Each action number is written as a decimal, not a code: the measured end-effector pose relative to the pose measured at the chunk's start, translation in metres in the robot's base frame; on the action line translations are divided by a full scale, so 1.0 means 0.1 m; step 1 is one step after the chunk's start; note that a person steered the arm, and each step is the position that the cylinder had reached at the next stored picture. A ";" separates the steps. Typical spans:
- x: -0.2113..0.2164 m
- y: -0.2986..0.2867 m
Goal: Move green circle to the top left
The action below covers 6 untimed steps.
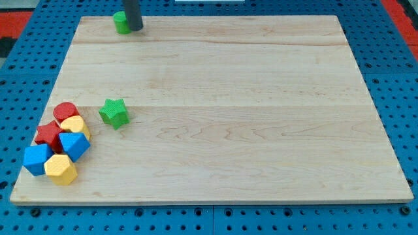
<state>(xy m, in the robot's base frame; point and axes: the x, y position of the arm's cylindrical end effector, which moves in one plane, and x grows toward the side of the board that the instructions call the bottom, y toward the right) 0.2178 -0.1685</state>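
Note:
The green circle (pixel 121 22) stands at the view's top left of the wooden board (pixel 222 85), close to the top edge. My rod comes down from the view's top, and my tip (pixel 135 29) rests just to the right of the green circle, touching or nearly touching it.
A green star (pixel 114 112) lies left of the middle. At the bottom left sits a cluster: a red circle (pixel 64 111), a yellow block (pixel 76 125), a red star (pixel 48 135), a blue block (pixel 74 145), a blue block (pixel 36 159) and a yellow hexagon (pixel 61 169).

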 end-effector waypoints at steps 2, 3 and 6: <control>-0.22 -0.13; -0.26 -0.06; -0.20 -0.51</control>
